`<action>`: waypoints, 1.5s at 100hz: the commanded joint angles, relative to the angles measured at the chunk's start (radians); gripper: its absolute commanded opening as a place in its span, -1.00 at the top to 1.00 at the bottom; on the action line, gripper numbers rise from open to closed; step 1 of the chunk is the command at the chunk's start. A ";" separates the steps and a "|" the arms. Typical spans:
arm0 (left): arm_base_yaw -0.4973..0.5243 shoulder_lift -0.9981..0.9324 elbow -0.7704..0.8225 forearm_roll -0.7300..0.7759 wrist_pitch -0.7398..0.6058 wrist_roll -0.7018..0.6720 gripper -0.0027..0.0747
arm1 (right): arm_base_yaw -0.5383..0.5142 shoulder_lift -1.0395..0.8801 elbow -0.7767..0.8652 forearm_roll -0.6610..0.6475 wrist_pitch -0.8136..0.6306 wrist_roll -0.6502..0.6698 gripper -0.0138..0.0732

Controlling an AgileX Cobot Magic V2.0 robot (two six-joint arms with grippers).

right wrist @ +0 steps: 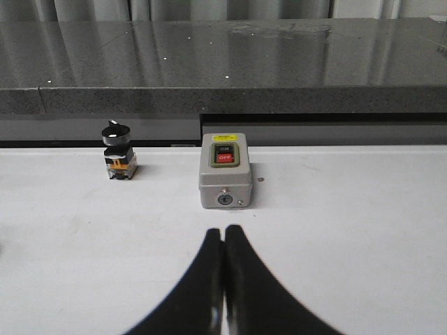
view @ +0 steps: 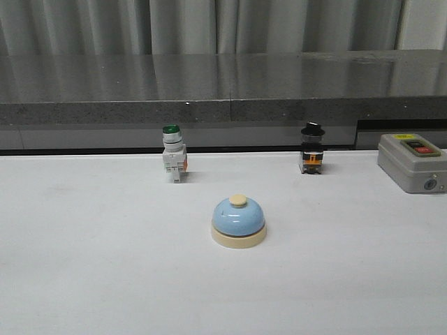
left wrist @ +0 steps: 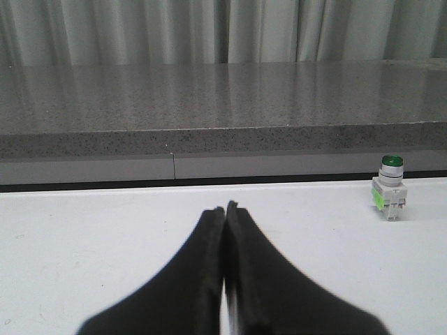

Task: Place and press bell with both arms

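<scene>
Bell point(view: 238, 220) upright at table point(view: 84, 279) centre, no gripper on it. Far left: green-capped switch point(view: 173, 162); far right: black-knobbed switch point(view: 312, 148) and grey box point(view: 412, 161). Left gripper point(left wrist: 225, 209) and right gripper point(right wrist: 223, 232): fingers pressed together, empty. Placing and pressing apparently done.

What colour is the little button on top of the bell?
Cream, like its base; the bell dome is light blue. Best seen in the front view.
</scene>
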 commanded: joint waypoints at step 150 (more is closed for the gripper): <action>0.004 -0.028 0.043 -0.006 -0.086 -0.009 0.98 | 0.066 0.793 -0.791 0.140 0.607 -0.046 0.82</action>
